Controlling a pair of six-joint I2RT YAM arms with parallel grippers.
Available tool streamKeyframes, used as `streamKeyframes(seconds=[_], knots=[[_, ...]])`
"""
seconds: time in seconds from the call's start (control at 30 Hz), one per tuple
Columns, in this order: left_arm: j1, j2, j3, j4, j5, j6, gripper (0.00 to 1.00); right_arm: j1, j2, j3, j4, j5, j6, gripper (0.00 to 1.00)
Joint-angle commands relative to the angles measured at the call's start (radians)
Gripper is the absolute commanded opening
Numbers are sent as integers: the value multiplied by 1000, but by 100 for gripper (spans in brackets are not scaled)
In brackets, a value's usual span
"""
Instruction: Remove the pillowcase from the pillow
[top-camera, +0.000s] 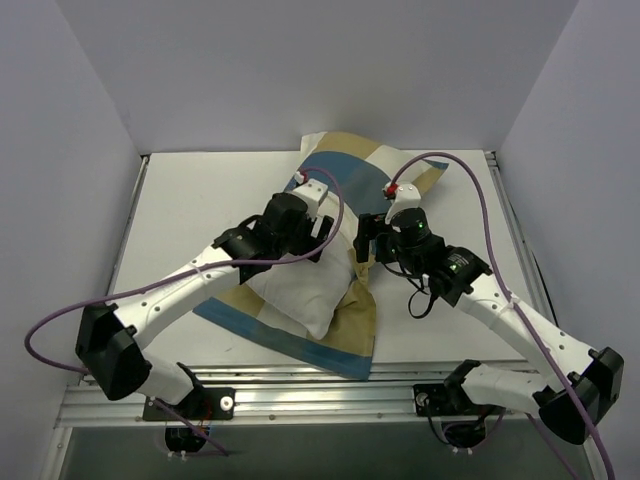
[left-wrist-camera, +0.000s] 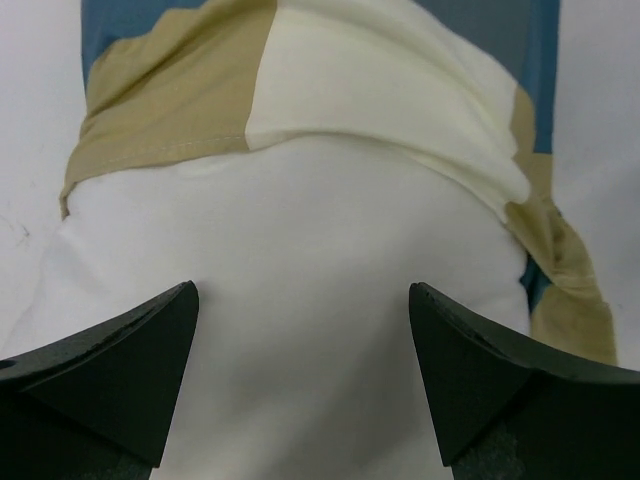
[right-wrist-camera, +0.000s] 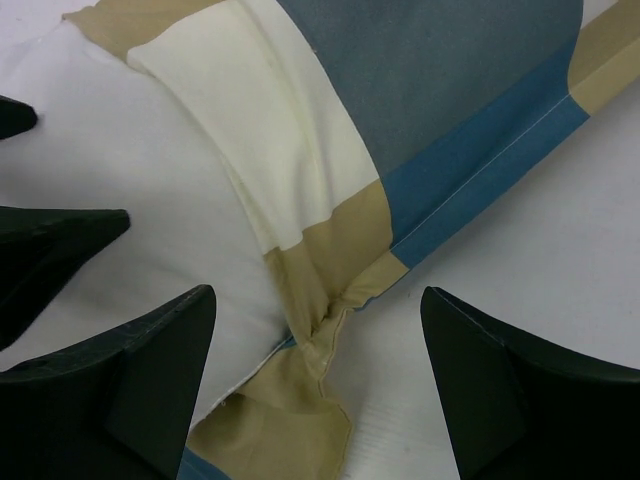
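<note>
The white pillow (top-camera: 295, 295) lies mid-table, its near half bare. The patchwork pillowcase (top-camera: 362, 165) still covers its far half, and more of the cloth lies spread under and in front of it. My left gripper (top-camera: 325, 240) is open and empty just over the bare pillow (left-wrist-camera: 300, 230), with the bunched pillowcase edge (left-wrist-camera: 330, 90) beyond its tips (left-wrist-camera: 303, 340). My right gripper (top-camera: 365, 248) is open and straddles a twisted tan fold of the pillowcase (right-wrist-camera: 330, 330) beside the pillow (right-wrist-camera: 150, 190). Its fingers hold nothing (right-wrist-camera: 315, 350). The left fingers (right-wrist-camera: 60, 240) show at its left.
The white table (top-camera: 200, 200) is boxed in by pale walls on the left, back and right. A metal rail (top-camera: 330, 385) runs along the near edge by the arm bases. Purple cables loop from both arms.
</note>
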Motion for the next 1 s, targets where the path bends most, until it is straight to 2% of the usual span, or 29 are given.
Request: streamKeyframes(seconds=[0.0, 0.23, 0.3, 0.33, 0.37, 0.4, 0.47, 0.5, 0.53, 0.6, 0.63, 0.67, 0.73, 0.77, 0.87, 0.97], knots=[[8, 72, -9, 34, -55, -5, 94, -18, 35, 34, 44, 1, -50, 79], [7, 106, -154, 109, 24, -145, 94, -25, 165, 18, 163, -69, -86, 79], [7, 103, -187, 123, 34, -179, 99, -26, 194, 17, 193, -87, -92, 79], [7, 105, -214, 131, 36, -187, 98, -28, 223, 18, 203, -94, -95, 79], [7, 100, -226, 135, 39, -202, 90, -28, 237, 21, 211, -110, -95, 79], [7, 99, -237, 138, 45, -208, 77, -28, 252, 23, 237, -114, -98, 78], [7, 91, -265, 152, 53, -217, 61, -28, 288, 17, 268, -118, -101, 77], [7, 88, -271, 155, 56, -223, 45, -29, 300, 14, 286, -115, -103, 76], [7, 86, -274, 154, 63, -226, 36, -31, 327, 11, 291, -112, -103, 75], [8, 76, -274, 148, 68, -231, 19, -35, 355, 4, 299, -106, -106, 68], [8, 72, -270, 138, 68, -231, 4, -41, 375, 3, 303, -88, -106, 64], [7, 59, -262, 115, 65, -231, 2, -46, 383, -3, 308, -74, -106, 53], [10, 39, -236, 68, 65, -223, 2, -73, 389, -28, 325, -33, -97, 40], [11, 17, -225, 49, 65, -213, 2, -89, 389, -37, 329, -22, -87, 27], [27, -33, -175, -42, 86, -196, 2, -170, 377, -69, 335, 14, -37, 10], [68, -99, -148, -107, 123, -180, 2, -262, 355, -94, 337, 32, 14, 0]])
